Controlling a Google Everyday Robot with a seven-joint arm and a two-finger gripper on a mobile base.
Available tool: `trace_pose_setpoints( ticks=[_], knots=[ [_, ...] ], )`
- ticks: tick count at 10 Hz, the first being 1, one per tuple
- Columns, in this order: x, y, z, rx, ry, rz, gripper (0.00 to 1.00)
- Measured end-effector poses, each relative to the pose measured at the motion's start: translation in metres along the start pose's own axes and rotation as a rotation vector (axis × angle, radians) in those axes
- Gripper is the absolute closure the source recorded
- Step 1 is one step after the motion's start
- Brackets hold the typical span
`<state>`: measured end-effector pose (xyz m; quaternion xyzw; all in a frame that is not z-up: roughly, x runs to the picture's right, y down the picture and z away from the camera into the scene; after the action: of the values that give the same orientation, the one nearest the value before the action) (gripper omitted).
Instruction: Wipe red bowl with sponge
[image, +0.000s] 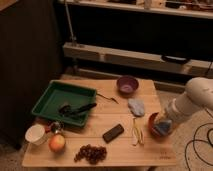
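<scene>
Working at the right-hand edge of the wooden table (107, 114) with the gripper (164, 124), held over the red bowl (153, 121). Closed tight, pinching the blue sponge (163, 129) by the look of it, sponge up above the bowl. Judged hovering, not wiping.

Risks:
- Could shove the red bowl off the table: very near the edge, nothing steadying it, a hard sideways wipe enough to do it.
- Could tip the bowl by pressing on the rim rather than the bottom.
- Could lose the sponge if pinched only by a corner.
- Could brush the pale blue-grey cloth (136, 106) or the yellow peel-like strip (136, 132), both just beside the bowl, on a wide sweep.
- Little worry for the purple bowl (127, 85), black block (113, 133), grapes (91, 153), apple (57, 143), white cup (36, 134) and green tray (67, 95), all well apart to the left.

Hard to make out:
- Tip of the gripper merged with the white arm (197, 97) and the sponge.
- Right side of the bowl covered.
- Amount of sponge in the grip unclear.
- Dark utensils in the tray unidentifiable.
- Arm cut off at the right border, base out of view.
</scene>
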<state>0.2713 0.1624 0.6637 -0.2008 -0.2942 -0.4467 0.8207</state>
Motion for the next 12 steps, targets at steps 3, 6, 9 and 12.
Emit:
trace_pose_setpoints(
  ticks=[3,6,9,12],
  knots=[
    [0.002,-0.002,0.005,0.015,-0.012,-0.011,1.00],
    [0.009,-0.008,0.012,-0.008,-0.014,-0.014,1.00],
    [0.007,0.000,0.012,-0.041,-0.018,0.010,1.00],
    [-0.004,0.018,0.004,-0.030,-0.010,0.029,1.00]
  ],
)
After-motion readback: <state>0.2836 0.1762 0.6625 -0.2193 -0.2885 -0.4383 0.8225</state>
